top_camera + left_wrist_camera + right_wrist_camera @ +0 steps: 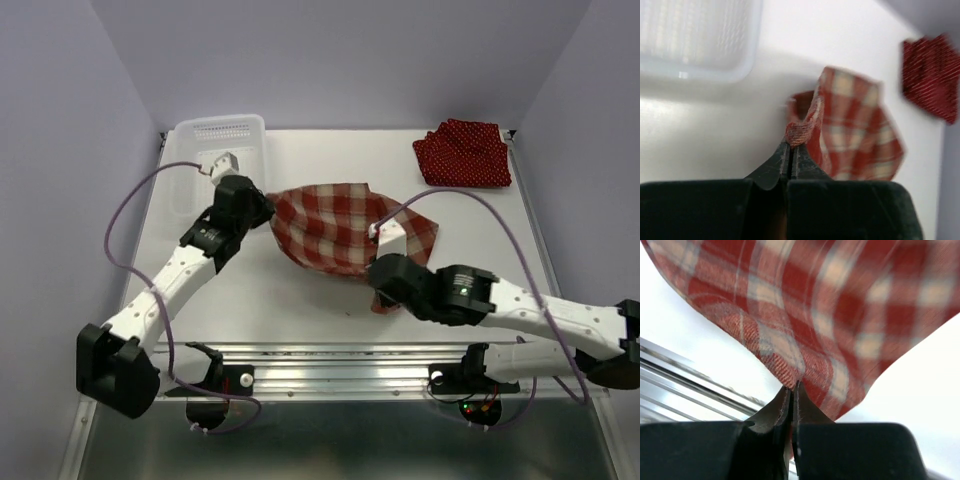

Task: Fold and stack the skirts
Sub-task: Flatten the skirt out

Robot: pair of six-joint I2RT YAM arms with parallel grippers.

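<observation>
Right gripper (792,387) up close, black jaws pinched flat together on a near edge of plaid skirt (330,235), cloth fanning up and away from the tips. Left gripper (791,146) likewise clamped hard, on a small bunched nub at the skirt's left corner, near basket (220,128) but apart from it. Leaves the skirt slung between both arms around the middle of table (300,310), creased and sagging across its centre; hard to tell how much of it rests on the surface. Far right corner: dotted skirts (463,152), dark red, lying flat in a folded pile, well apart from both grippers; cannot tell whether one piece or two. Looks light and limp, a thin woven cloth with no stiffness, so likely to droop, bunch and fold over itself wherever unsupported. Seems grippy rather than slick, and not fragile, so a firm pinch should do no harm. Best taken at corners or along a hem or waistband, catching only a thin bite of cloth, then drawn taut between the two holds to flatten before folding. Worth watching for extra layers caught in a pinch.
</observation>
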